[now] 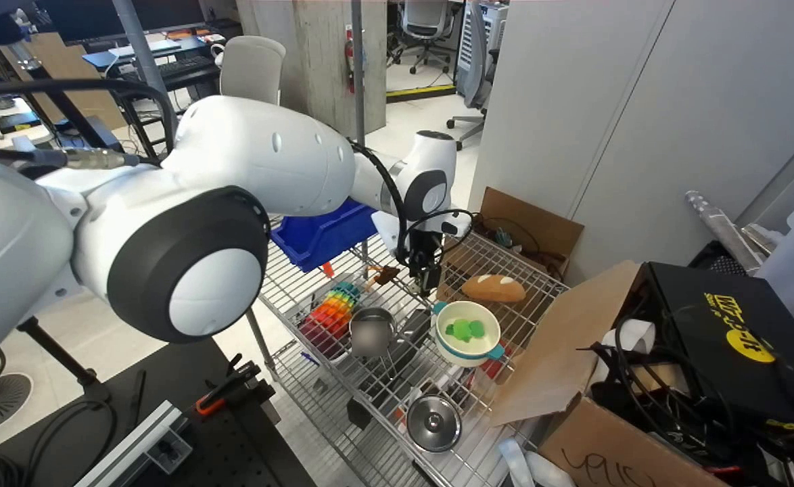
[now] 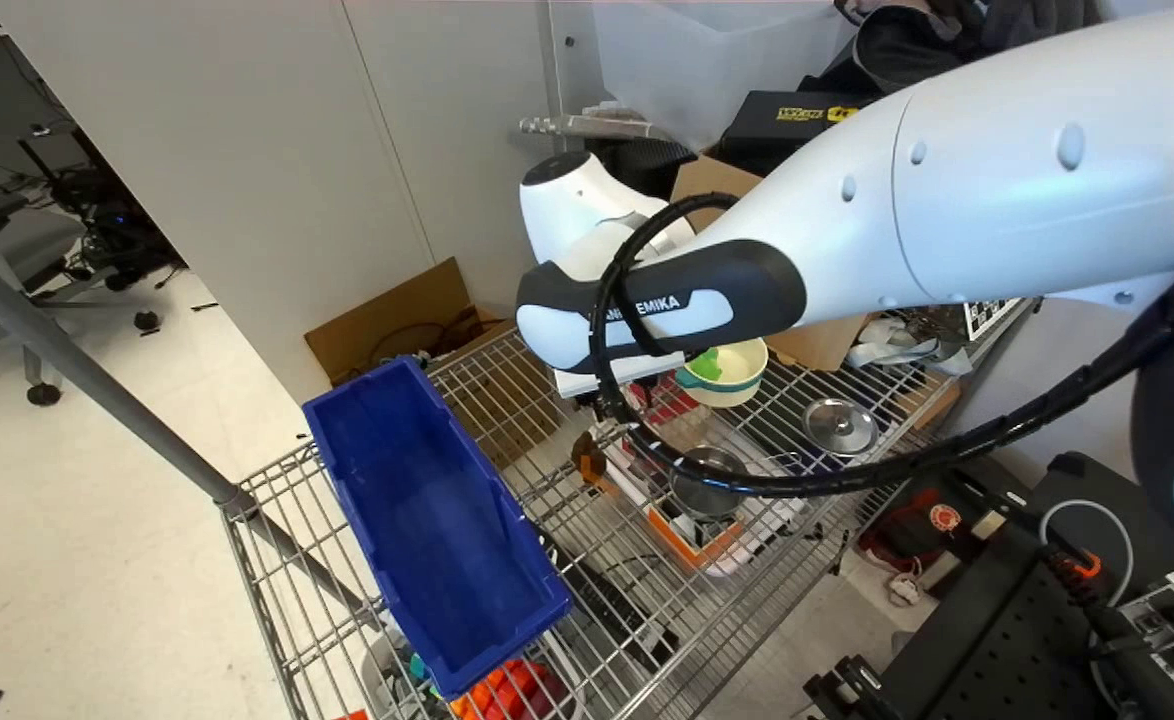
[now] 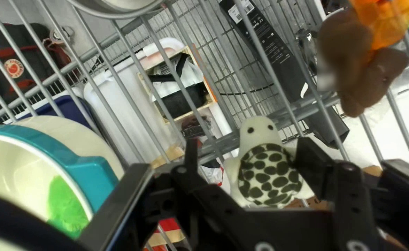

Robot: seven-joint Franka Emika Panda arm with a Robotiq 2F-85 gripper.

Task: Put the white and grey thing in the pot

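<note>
The white and grey thing is a small plush turtle [image 3: 270,174] with a dark-spotted shell, lying on the wire shelf in the wrist view. My gripper [image 3: 248,148] is open around it. The right finger overlaps the turtle's side; a gap shows between the turtle and the left finger. Whether the right finger touches it I cannot tell. In an exterior view the gripper [image 1: 427,274] points down at the shelf, and the turtle cannot be made out in either exterior view. The steel pot [image 1: 372,341] stands on the shelf, also in an exterior view [image 2: 704,506]; its rim [image 3: 121,14] tops the wrist view.
A green and cream bowl [image 1: 468,353] holding a green item stands beside the gripper. A bread-like lump [image 1: 494,288], a steel lid [image 1: 433,423] and a brown-orange toy [image 3: 361,62] lie on the shelf. A blue bin [image 2: 437,540] and cardboard box [image 1: 613,439] stand nearby.
</note>
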